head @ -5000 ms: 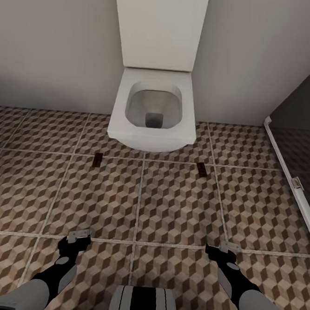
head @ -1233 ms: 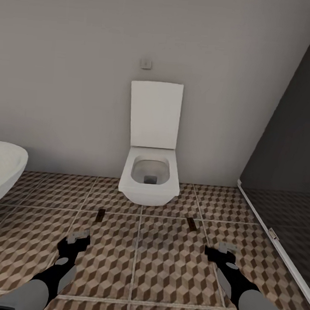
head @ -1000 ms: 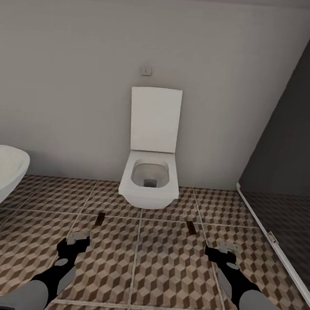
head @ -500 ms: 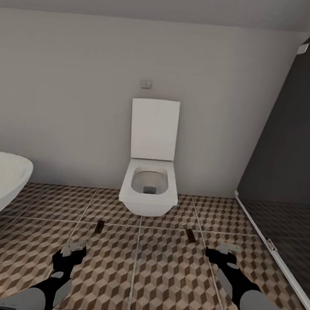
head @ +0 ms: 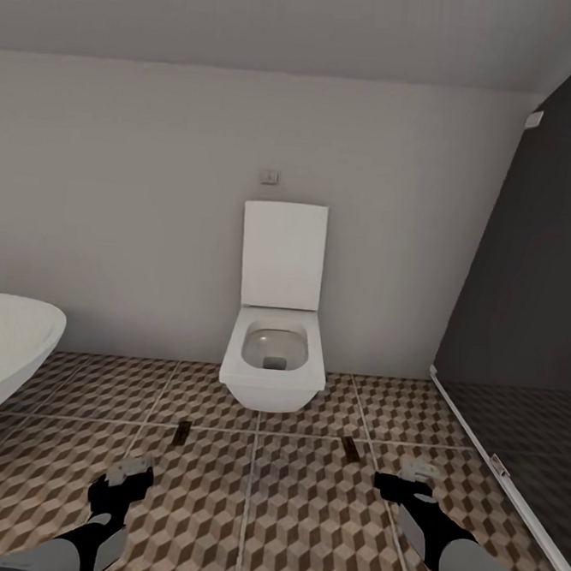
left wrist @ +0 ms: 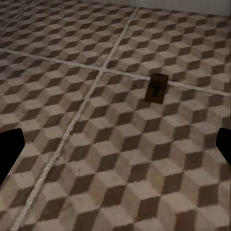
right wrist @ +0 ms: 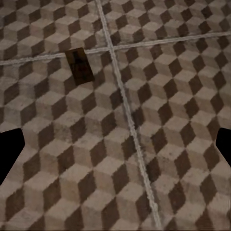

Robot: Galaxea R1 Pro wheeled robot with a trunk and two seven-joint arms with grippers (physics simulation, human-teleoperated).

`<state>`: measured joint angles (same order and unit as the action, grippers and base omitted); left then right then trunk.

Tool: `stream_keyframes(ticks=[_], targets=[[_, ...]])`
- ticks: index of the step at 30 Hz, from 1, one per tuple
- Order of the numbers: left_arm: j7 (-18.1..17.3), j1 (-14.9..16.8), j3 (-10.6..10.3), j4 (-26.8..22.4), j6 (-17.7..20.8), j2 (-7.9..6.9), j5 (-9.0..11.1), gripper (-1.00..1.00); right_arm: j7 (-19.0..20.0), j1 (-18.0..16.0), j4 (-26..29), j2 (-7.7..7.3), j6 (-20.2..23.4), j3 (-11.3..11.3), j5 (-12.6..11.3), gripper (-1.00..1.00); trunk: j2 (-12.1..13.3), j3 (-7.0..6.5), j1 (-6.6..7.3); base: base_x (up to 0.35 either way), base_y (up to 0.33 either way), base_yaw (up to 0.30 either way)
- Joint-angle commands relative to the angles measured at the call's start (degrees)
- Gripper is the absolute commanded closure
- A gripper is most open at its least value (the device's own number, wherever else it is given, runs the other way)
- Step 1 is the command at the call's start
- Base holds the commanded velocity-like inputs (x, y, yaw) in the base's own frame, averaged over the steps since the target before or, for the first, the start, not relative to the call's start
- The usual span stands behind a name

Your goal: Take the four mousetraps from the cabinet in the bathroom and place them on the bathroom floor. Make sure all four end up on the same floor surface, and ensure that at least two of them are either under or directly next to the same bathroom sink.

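Head view | bathtub (head: 6,345) cut off | two mousetraps (head: 183,431) tiny

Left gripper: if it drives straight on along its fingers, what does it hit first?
Probably bare bathroom floor: the left gripper, open and empty, aims down at the tiles. A mousetrap lies farther on, slightly off line. Depth is hard to judge.

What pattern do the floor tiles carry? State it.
A brown, beige and white 3D-cube print on the floor tiles, clearest in the left wrist view.

Two flat dark-brown mousetraps (head: 183,431) (head: 349,447) lie well apart on the cube-patterned bathroom floor (head: 302,510).
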<state>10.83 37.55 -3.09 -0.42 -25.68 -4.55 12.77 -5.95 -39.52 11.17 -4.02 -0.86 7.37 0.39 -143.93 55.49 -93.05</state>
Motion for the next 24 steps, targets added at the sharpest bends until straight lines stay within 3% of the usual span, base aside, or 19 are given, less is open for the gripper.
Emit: stream_keyframes(ticks=[1,10,24], targets=[[0.1,0.0,-0.4,0.1,-0.2,-0.04,0.8,-1.00,0.0,0.0,-0.7,0.01,-0.1,0.3,0.1,-1.00,0.0,-0.18,0.04,0.000,0.000,0.000],[0.1,-0.7,-0.4,0.3,0.0,-0.31,2.8,-1.00,0.0,0.0,-4.4,-0.35,-0.2,0.1,0.0,-1.00,0.1,-2.17,0.27,0.000,0.000,0.000],[0.1,-4.1,-0.4,0.3,0.4,-0.29,3.2,-1.00,-0.3,-0.1,-10.9,-0.91,-0.4,0.1,0.0,-1.00,0.3,-5.27,0.63,0.000,0.000,0.000]])
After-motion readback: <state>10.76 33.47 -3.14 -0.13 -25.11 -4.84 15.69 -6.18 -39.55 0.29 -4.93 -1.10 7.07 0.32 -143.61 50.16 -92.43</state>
